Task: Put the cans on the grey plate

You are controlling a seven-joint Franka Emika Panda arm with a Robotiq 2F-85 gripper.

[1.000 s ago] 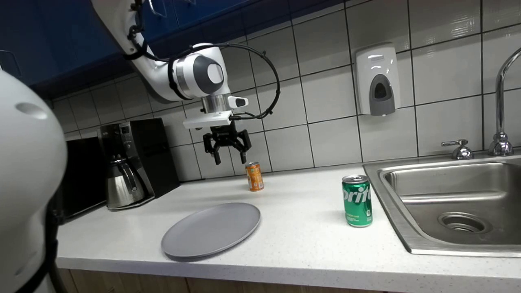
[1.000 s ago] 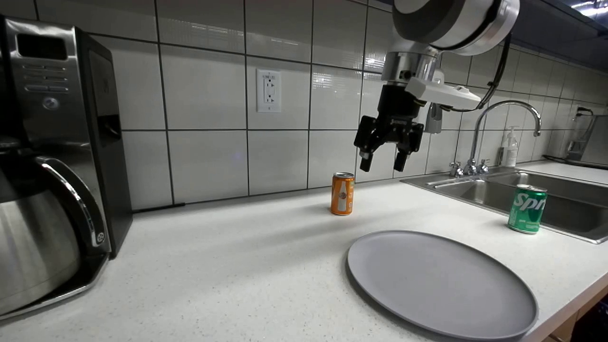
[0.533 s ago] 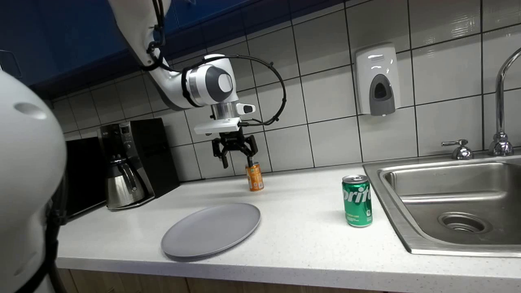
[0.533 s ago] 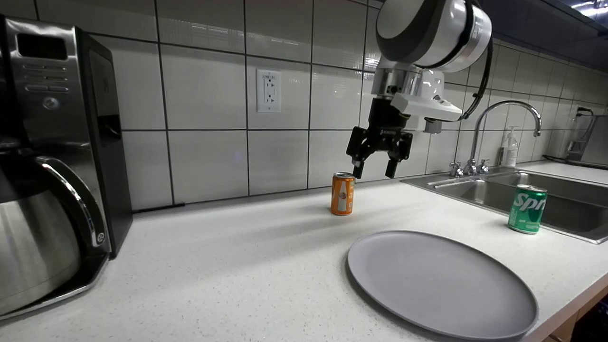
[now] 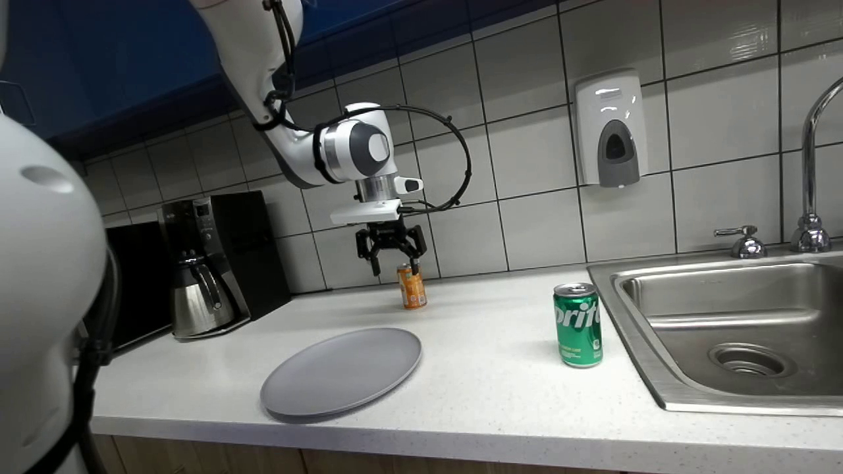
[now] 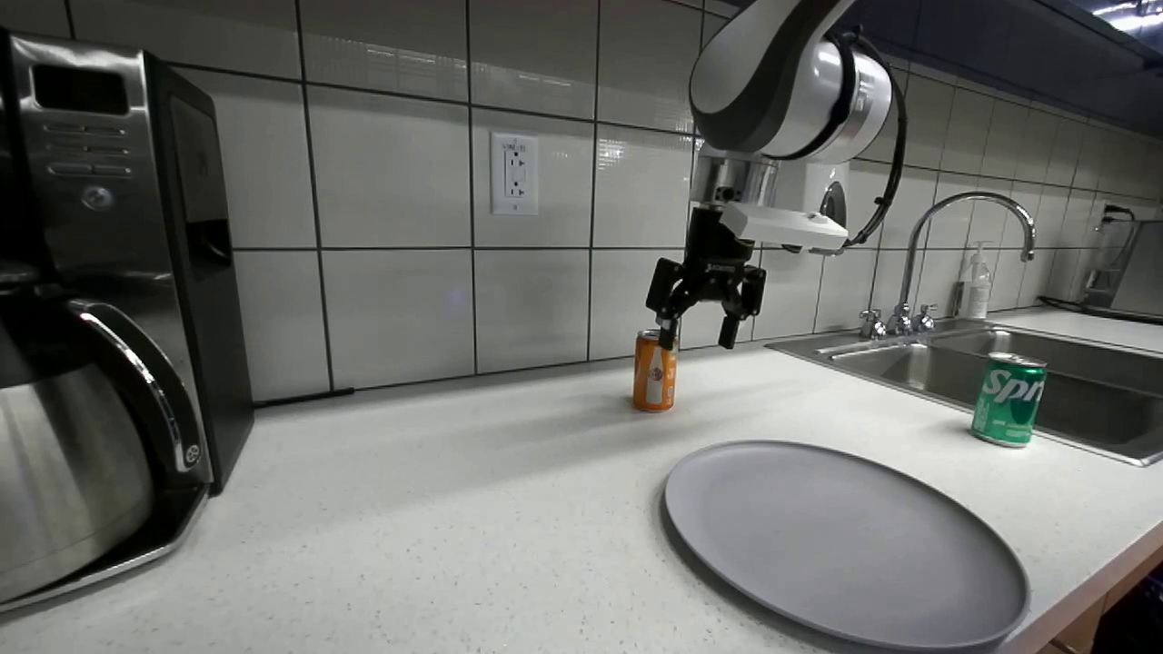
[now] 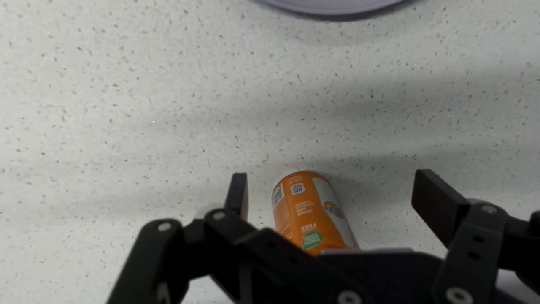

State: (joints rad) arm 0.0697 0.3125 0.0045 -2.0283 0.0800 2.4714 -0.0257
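Lower now, the spread end effector (image 6: 698, 336) hangs by the orange can (image 6: 652, 381). Nearer lies the grey plate (image 6: 845, 545).

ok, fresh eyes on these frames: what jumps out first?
Likely the green can, vivid on the white counter beside the sink. Next, the broad grey plate, lying near the counter's front edge. Then the black pincer, jaws open, hanging close to the orange can that stands by the tiled wall.

Soft shadows on the counter (image 6: 391, 527), glare on tiles (image 6: 641, 186)
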